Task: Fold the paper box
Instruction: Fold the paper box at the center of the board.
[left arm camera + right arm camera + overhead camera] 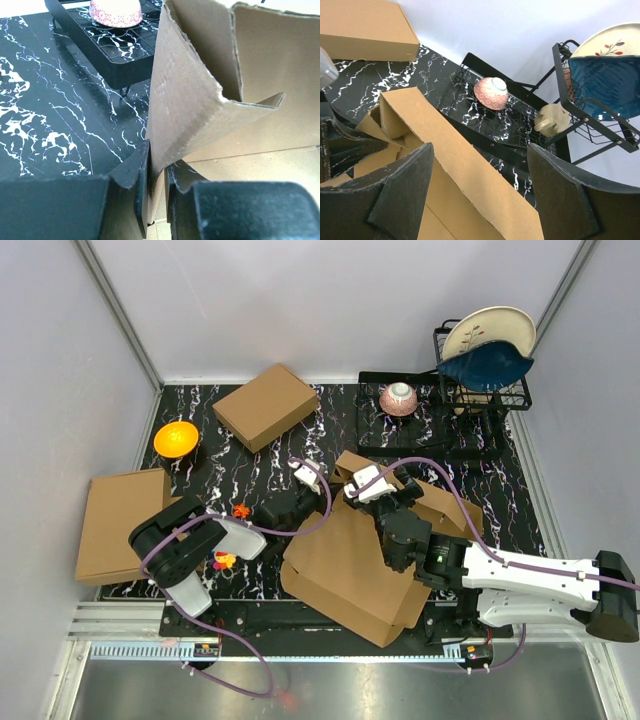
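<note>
The paper box [350, 570] is a large brown die-cut cardboard piece lying partly folded at the table's near middle. My left gripper [312, 508] is at its left edge. In the left wrist view the left gripper [159, 165] is shut on a raised flap of the paper box [200, 100], which stands up between the fingers. My right gripper [398, 495] hovers over the box's far part. In the right wrist view the right gripper [480, 147] is open, its fingers set wide apart over a folded wall of the box [450, 155], holding nothing.
A smaller closed brown box [266, 405] sits at the back. A flat tan slab [120, 523] lies at the left edge, an orange bowl [176, 438] behind it. A black tray [440, 430] holds a pink bowl [399, 398]; a dish rack [487, 360] holds a plate and a blue bowl.
</note>
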Action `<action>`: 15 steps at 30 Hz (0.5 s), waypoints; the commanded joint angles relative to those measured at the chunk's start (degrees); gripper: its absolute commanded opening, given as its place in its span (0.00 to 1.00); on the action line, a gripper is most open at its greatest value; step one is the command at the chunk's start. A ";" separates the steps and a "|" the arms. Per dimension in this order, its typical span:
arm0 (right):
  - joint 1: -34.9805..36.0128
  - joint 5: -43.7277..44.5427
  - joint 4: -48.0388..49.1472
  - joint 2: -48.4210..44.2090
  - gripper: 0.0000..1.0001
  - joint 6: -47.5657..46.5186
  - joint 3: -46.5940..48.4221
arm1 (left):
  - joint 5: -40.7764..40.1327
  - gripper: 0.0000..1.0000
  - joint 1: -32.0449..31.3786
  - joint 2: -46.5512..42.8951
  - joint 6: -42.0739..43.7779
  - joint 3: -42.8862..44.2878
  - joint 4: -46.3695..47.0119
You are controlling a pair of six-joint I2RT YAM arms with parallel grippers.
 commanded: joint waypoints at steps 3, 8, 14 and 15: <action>-0.22 -3.66 -0.81 -1.48 0.80 4.20 3.48 | -2.39 0.00 -0.50 -0.89 0.80 0.58 1.20; -4.34 -4.79 -4.82 1.50 0.76 7.87 5.50 | -2.83 0.00 -0.86 -0.28 0.71 0.40 1.46; -15.86 -16.38 -9.94 2.65 0.62 21.24 7.34 | -3.18 0.01 -1.21 0.08 0.89 -0.56 2.60; -17.69 -18.48 -10.03 3.43 0.61 22.73 7.79 | -3.27 0.01 -1.21 0.08 0.98 -0.57 2.60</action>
